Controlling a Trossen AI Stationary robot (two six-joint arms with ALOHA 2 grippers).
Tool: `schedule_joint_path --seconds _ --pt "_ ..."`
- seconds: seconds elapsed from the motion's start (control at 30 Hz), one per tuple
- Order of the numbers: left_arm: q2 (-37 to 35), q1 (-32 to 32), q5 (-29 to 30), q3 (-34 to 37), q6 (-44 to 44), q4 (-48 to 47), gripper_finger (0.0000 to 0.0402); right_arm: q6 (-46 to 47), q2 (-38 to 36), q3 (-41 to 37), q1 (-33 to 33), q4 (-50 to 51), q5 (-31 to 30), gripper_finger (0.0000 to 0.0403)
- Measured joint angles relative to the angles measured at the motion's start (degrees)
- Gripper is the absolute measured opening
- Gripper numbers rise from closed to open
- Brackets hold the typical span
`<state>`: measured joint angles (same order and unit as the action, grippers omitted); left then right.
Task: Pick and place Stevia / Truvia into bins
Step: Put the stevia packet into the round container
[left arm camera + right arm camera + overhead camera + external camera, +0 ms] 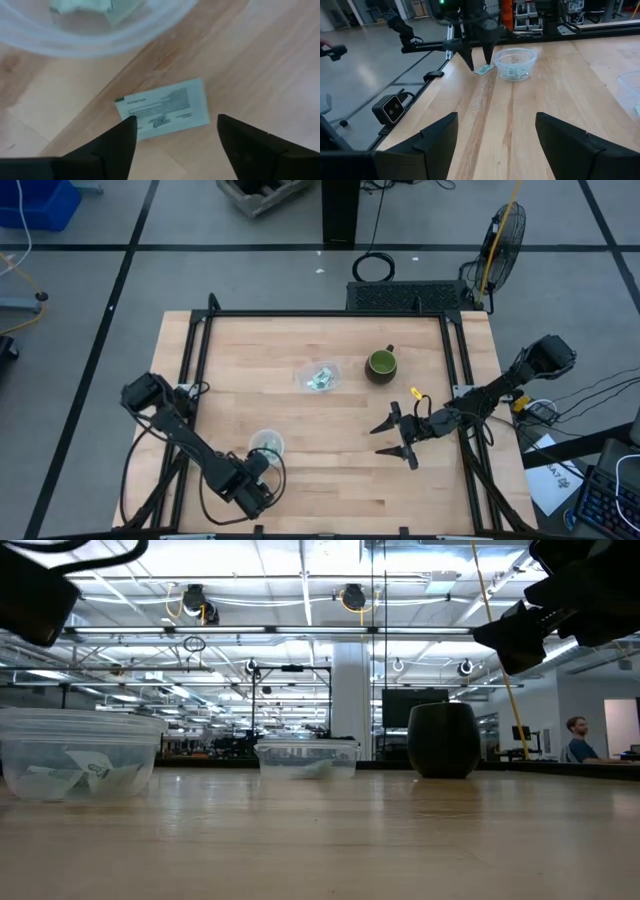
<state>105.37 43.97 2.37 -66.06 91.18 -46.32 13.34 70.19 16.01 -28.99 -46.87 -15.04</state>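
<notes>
Below left gripper [175,137], open, sachet [164,108], table

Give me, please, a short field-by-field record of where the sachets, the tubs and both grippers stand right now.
left gripper: open, hovering over a loose sachet lying flat on the table beside the round tub
round tub contents: sachets inside, count unclear
square tub: mid-table, holds sachets
mug: dark green, upright, right of the square tub
right gripper: open, above bare wood, holding nothing
</notes>
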Motion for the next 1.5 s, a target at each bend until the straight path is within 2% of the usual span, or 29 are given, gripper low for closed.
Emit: schedule_joint_path --seconds 0.17,0.33,0.5,0.83,1.07,1.23,1.33,1.5 --pt "1.25 -0.37 -1.04 -0.04 -0.24 -0.31 0.0299 -0.35 0.00 0.00 0.00 -0.03 -0.07 0.0258" --pt "1.71 -0.37 -1.12 0.22 -1.48 0.45 0.0290 -0.35 0.00 0.00 0.00 -0.05 -0.09 0.0258" --pt "1.74 -0.44 -2.27 0.85 -1.51 0.06 0.0235 -0.35 0.00 0.00 0.02 -0.01 -0.11 0.0258" --pt "2.29 -0.81 0.07 0.98 -4.37 0.57 0.0098 -0.35 0.00 0.00 0.02 -0.01 -0.11 0.0258" --pt "0.43 -1.32 -1.84 1.23 -8.34 0.98 0.0042 -0.34 0.00 0.00 0.02 -0.01 -0.11 0.0258" --pt "-5.52 -1.42 -2.16 1.22 -8.54 0.99 0.0012 -0.33 0.00 0.00 0.02 0.02 -0.14 0.0258" --pt "-9.39 -1.11 1.32 1.22 -8.43 0.80 0.0004 -0.42 0.00 0.00 0.02 0.00 -0.16 0.0258" --pt "-15.16 -2.56 12.74 1.16 -11.36 -0.29 0.0016 -0.69 0.00 0.00 0.02 0.03 -0.16 0.0258"
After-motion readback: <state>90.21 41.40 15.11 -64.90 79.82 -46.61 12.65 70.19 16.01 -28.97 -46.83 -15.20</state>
